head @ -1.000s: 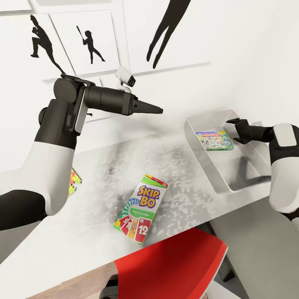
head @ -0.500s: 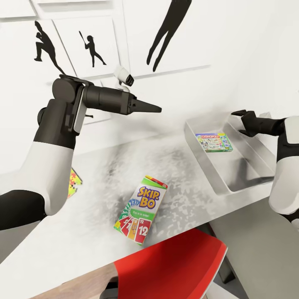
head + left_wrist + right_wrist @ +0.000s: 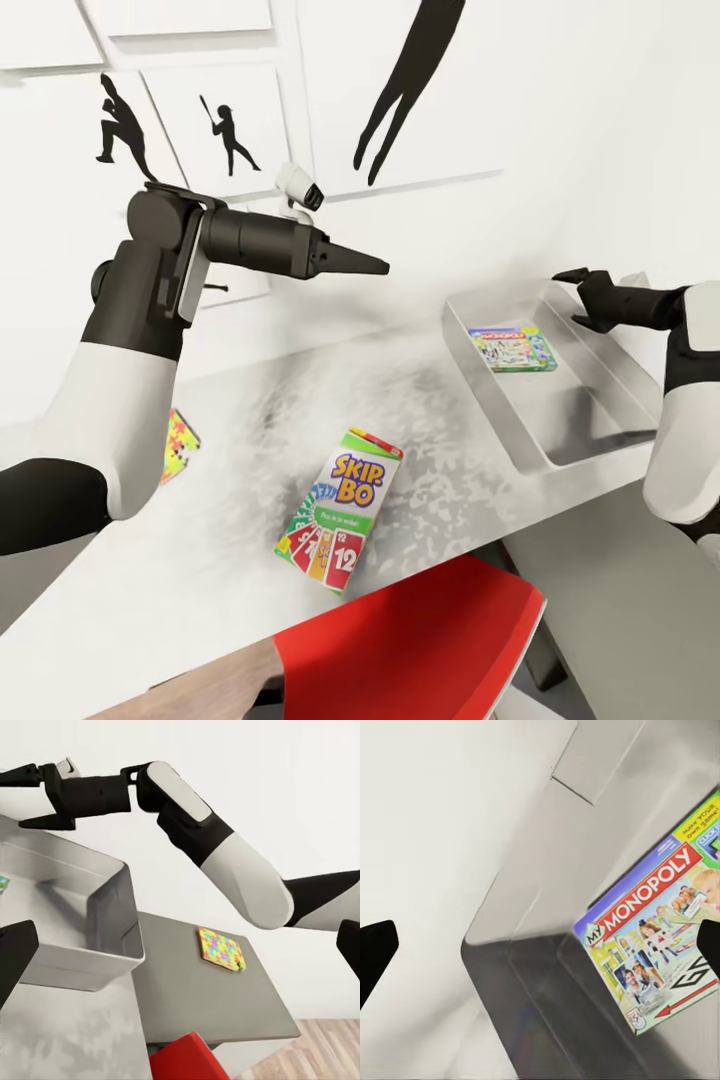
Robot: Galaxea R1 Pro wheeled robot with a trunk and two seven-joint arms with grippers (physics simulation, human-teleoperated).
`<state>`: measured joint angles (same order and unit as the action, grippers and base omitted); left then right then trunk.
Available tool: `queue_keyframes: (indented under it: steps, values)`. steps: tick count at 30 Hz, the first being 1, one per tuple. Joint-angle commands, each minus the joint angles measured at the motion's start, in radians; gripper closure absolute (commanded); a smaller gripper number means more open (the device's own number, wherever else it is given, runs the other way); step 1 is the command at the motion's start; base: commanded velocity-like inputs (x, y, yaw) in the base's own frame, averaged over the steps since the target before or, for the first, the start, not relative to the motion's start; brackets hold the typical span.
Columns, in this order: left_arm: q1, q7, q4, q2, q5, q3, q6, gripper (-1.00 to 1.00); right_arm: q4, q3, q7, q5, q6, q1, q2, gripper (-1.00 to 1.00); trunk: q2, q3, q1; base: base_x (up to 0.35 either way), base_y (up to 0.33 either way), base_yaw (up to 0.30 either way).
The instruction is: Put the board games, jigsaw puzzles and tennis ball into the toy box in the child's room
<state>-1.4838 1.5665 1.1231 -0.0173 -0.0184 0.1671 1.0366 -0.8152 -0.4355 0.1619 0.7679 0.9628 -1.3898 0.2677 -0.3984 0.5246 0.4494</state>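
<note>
Monopoly box [image 3: 514, 346] now lies flat inside the toy box [image 3: 600, 440] as the right gripper [image 3: 578, 297] lifts away empty, fingers spread — one game stowed, Skip-Bo box [image 3: 341, 508] still on the table [image 3: 200, 560].

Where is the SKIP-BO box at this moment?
In the head view the SKIP-BO box lies flat on the table near its front edge, just beyond the red chair, left of the toy box and untouched by either gripper.
</note>
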Motion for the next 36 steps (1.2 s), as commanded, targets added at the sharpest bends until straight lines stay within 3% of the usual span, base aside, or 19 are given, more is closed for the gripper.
queue_keyframes:
  steps: [1,11,20,36]
  values:
    - [0.000,0.004,0.000,0.000,-0.002,0.001,0.011,-1.00,-0.003,-0.001,0.010,0.011,0.004,0.002,-0.001,-1.00,-0.002,0.000,0.001,0.000,0.000,0.000]
    - [0.022,0.004,0.000,0.000,-0.006,0.003,0.011,-1.00,-0.019,0.003,0.010,0.010,0.031,0.067,-0.004,-1.00,-0.002,-0.016,0.001,0.000,0.000,0.000]
    - [0.077,0.004,0.002,-0.003,-0.008,0.008,0.011,-1.00,-0.080,0.005,0.010,0.011,0.055,0.140,-0.008,-1.00,-0.002,-0.031,0.001,0.000,0.000,0.000]
    - [0.124,0.004,0.042,0.001,-0.007,0.009,0.011,-1.00,-0.138,0.003,0.009,0.011,0.084,0.162,-0.007,-1.00,-0.002,-0.057,0.001,0.000,0.000,0.000]
